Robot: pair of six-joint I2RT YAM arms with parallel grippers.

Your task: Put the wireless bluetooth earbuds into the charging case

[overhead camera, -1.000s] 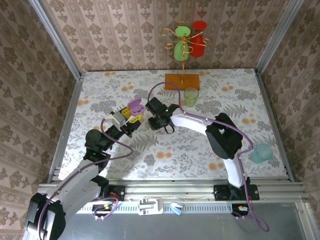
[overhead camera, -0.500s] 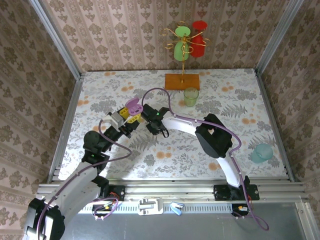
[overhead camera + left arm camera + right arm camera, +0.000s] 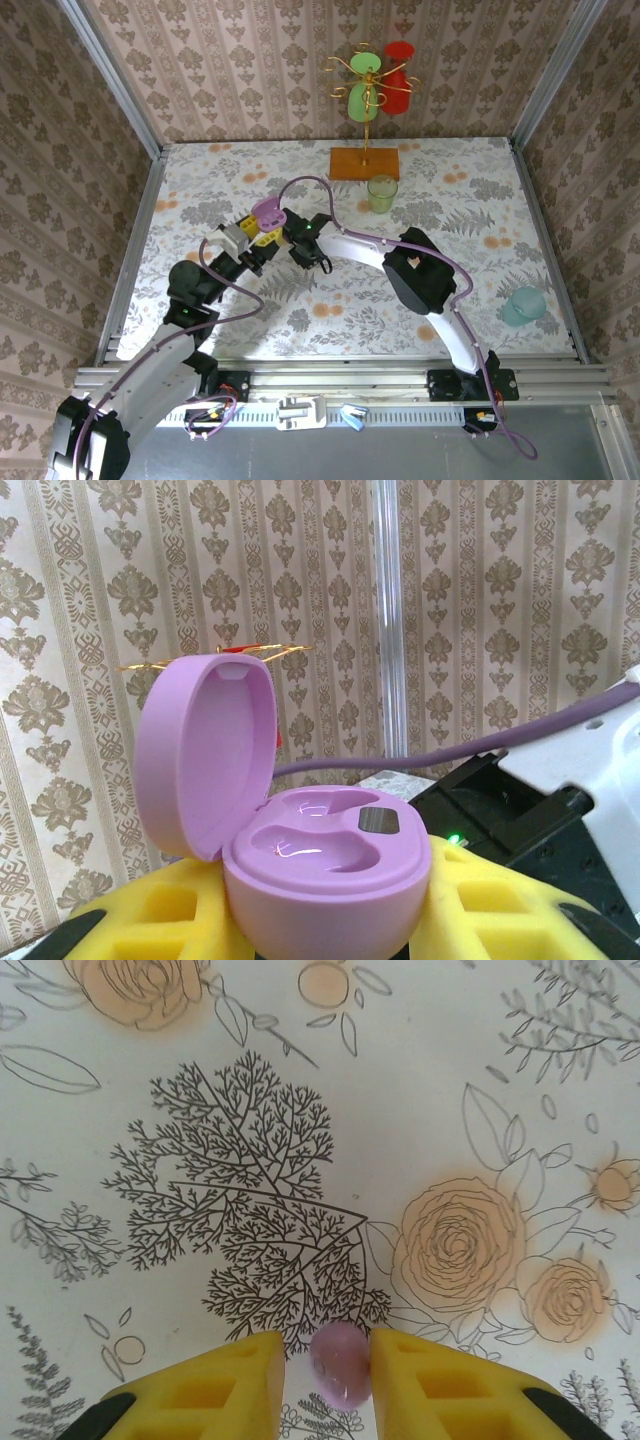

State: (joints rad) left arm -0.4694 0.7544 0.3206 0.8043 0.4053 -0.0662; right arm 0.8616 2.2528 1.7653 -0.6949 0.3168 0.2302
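The bench wore a pale floral cover, and on it sat an orange stand base at the far edge, a clear green cup just beside it — and a teal cup near the right edge

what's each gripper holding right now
left gripper: closed on the open purple charging case
right gripper: nothing yet, part open around a pinkish earbud

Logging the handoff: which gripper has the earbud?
Neither yet, the pink earbud is between the right gripper's part-open yellow pads; the left gripper holds the open purple case instead.
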